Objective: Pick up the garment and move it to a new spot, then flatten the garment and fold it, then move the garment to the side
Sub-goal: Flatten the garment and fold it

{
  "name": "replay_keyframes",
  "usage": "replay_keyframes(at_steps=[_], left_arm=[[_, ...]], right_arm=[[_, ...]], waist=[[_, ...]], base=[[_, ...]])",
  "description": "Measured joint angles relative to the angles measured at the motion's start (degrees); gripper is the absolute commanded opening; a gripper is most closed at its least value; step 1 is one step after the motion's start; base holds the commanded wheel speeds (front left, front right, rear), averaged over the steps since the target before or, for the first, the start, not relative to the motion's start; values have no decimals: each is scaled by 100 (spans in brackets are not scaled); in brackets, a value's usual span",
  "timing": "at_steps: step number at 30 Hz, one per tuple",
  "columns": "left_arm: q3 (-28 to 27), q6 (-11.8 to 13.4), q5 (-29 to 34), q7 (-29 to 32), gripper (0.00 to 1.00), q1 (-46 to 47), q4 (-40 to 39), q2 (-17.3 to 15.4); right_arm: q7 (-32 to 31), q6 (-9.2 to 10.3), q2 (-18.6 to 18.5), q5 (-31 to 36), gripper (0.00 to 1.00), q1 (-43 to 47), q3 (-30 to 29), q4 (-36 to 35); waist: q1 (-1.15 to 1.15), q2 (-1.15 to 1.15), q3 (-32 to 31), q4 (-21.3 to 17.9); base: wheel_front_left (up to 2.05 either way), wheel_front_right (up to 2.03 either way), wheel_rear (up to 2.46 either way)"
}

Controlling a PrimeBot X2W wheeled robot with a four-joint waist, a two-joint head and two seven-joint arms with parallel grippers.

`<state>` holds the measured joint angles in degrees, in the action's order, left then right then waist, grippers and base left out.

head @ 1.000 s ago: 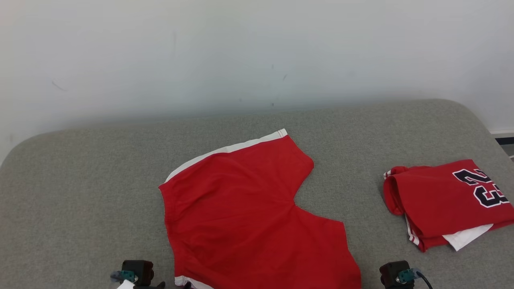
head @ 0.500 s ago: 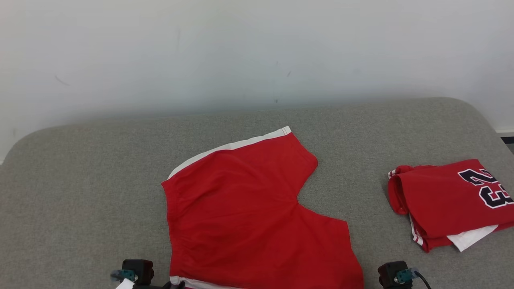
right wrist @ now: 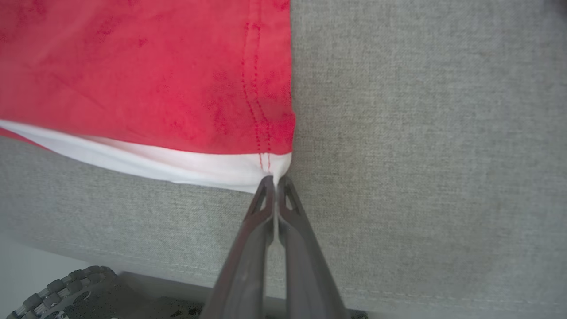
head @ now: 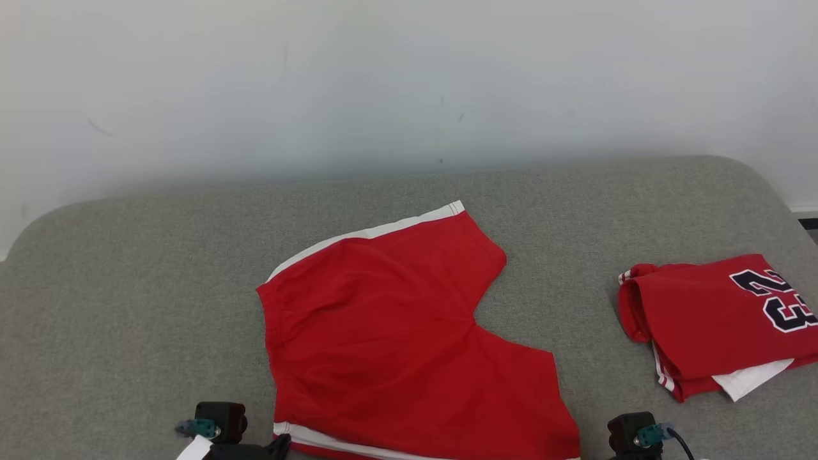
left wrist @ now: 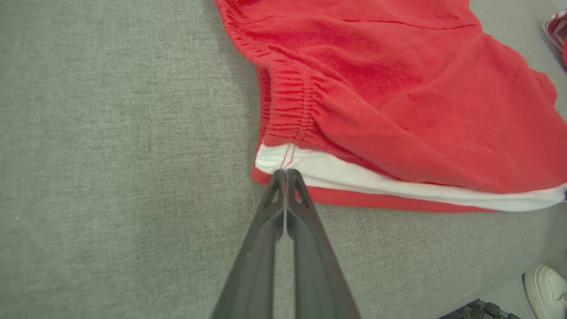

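Left end effector (left wrist: 285,173) and right end effector (right wrist: 275,179) pinch the near white-striped corners of red fabric shorts (head: 396,332), lower centre on grey padded surface (head: 128,287). Looks like the fold grab; next, lift both corners evenly.

The shorts (head: 396,332) lie flat on the tabletop (head: 128,287), midway between its left and right edges and reaching toward the near edge. Their waistband is toward the left and their legs toward the right. A folded shirt (head: 709,319) lies well apart from them by the right edge. The left pincer (left wrist: 285,173) meets the shorts' near waistband corner, the right pincer (right wrist: 275,179) their near leg-hem corner; each seems to nip the cloth there. A wall (head: 409,83) stands behind the far edge.
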<state>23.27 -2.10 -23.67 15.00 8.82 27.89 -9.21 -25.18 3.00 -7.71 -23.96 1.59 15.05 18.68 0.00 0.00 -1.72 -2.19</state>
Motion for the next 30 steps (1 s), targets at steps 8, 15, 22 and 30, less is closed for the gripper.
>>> replay_keyframes(at_steps=[8, 15, 22, 30], left_arm=[[-89, -43, -166, -112, 0, -6, -332, -5], [-164, 10, -165, -151, 0, 40, -735, -42], [-137, 108, -134, -44, 0, 579, -834, 62], [-127, 336, 24, 15, 0, 1170, -829, 338]], right_arm=[[165, -10, 8, -310, 0, 4, -244, -354], [248, -159, -156, -433, 0, -415, -479, -801], [191, -310, -372, -411, 0, -1478, -524, -732], [209, -411, -364, -322, 0, -2632, -517, -381]], waist=[[0, 0, -18, 44], [0, 0, -30, 108], [1, 0, 77, 169], [1, 0, 376, 321]], base=[[0, 0, 0], [0, 0, 0], [0, 0, 0], [0, 0, 0]])
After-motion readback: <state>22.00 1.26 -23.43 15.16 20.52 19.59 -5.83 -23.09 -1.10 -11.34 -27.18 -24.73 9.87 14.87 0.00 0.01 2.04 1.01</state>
